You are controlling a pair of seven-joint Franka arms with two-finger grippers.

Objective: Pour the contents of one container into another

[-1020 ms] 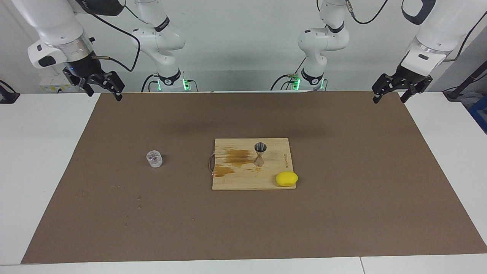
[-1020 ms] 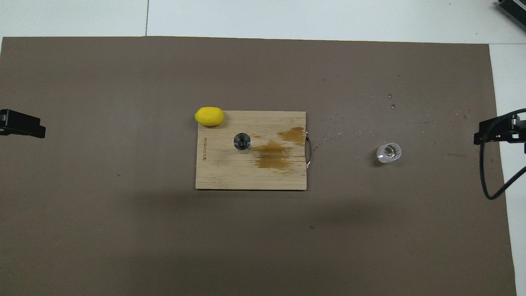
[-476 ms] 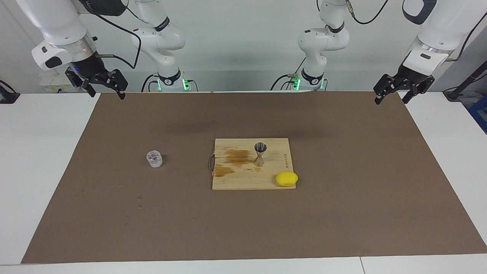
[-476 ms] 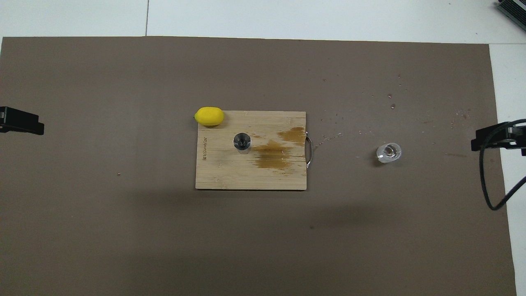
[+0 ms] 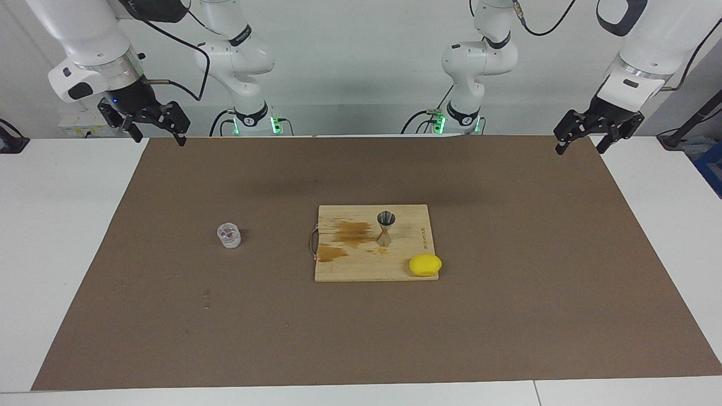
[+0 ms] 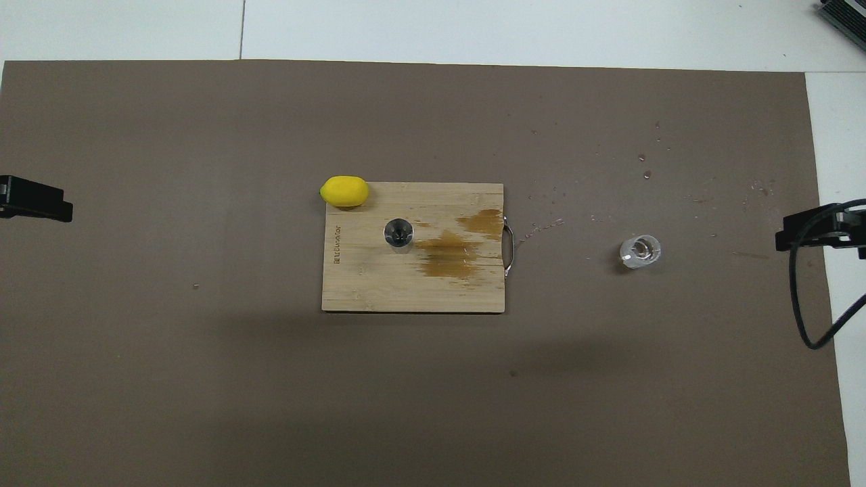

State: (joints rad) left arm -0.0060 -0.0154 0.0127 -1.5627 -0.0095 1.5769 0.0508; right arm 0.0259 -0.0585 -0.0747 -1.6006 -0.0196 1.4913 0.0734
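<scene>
Bamboo board (image 5: 372, 243) at desk centre carries the upright metal jigger (image 5: 386, 228) and a lemon (image 5: 425, 265) (on the corner). The glass cup (image 5: 229, 235) stands on the brown mat (image 5: 507, 293) toward the right arm's end. Both tools, right tool (image 5: 156, 129) and left tool (image 5: 581, 138), hang released, holding nothing.

Overhead view: 2 stains (image 6: 450, 253) lie beside the jigger (image 6: 398, 234); the cup (image 6: 640, 251) stands well apart.

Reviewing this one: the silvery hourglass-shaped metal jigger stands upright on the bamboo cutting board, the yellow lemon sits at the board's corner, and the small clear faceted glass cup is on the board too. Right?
Not quite. The small clear faceted glass cup stands off the bamboo cutting board, on the brown mat toward the right arm's end, as the facing view shows. The silvery hourglass-shaped metal jigger and yellow lemon are as stated.
</scene>
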